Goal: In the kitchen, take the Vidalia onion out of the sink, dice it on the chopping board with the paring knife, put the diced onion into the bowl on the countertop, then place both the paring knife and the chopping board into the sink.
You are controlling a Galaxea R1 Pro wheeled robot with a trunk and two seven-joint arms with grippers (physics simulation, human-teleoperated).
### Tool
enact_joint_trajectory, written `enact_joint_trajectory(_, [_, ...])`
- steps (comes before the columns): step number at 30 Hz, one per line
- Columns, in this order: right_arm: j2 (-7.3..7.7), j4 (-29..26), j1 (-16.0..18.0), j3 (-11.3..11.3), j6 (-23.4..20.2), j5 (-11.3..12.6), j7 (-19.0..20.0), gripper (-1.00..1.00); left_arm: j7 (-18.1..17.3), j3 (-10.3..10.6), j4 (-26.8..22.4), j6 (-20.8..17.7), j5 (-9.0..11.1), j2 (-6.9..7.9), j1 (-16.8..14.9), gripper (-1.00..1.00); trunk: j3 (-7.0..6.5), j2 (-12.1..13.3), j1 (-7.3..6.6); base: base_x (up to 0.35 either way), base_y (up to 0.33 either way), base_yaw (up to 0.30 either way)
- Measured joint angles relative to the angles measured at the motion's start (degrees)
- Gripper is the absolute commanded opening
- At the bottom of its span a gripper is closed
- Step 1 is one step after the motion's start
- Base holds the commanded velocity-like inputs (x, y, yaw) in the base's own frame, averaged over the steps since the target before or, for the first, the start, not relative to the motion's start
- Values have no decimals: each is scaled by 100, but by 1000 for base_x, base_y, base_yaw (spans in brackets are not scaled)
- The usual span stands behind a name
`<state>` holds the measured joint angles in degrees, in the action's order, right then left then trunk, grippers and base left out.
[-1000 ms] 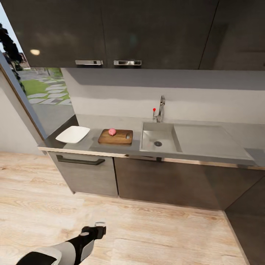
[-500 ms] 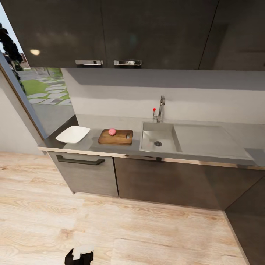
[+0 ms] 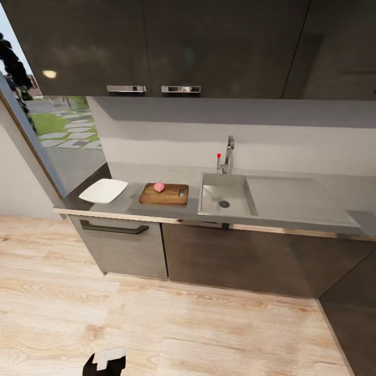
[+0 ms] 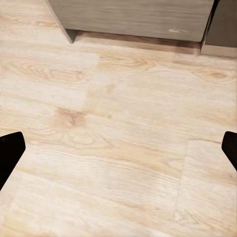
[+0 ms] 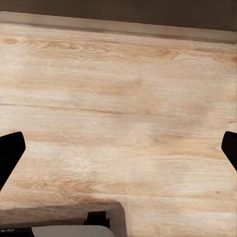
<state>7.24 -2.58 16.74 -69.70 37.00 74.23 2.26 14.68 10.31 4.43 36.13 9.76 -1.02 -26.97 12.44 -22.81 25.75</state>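
On the chopping board (image 3: 164, 194), Vidalia onion (image 3: 159, 187), left end effector (image 4: 118, 148) apart, right end effector (image 5: 118, 148) apart, no legible writing.

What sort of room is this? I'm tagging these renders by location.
A kitchen, most likely: a steel sink with a chrome tap is set in a grey countertop, a chopping board lies beside it, and dark cabinets hang above.

We see our left gripper (image 4: 118, 148) with its two black fingers (image 4: 10, 148) spread wide, nothing between them. Our right gripper (image 5: 118, 148) is likewise spread wide and empty. In the head view, our left gripper (image 3: 107, 361) hangs low.
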Motion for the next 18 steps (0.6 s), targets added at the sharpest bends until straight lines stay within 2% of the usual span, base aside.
enact_joint_trajectory(9, [-37,-12,-4,4,5,12,-16,100,-4,-1,2,3,1,91,-1,100,-2,0,0,0,0,-21])
enact_joint_trajectory(18, [-29,-11,-6,0,7,261,-6,100,-6,0,3,3,0,121,-1,100,-43,0,0,0,0,-209])
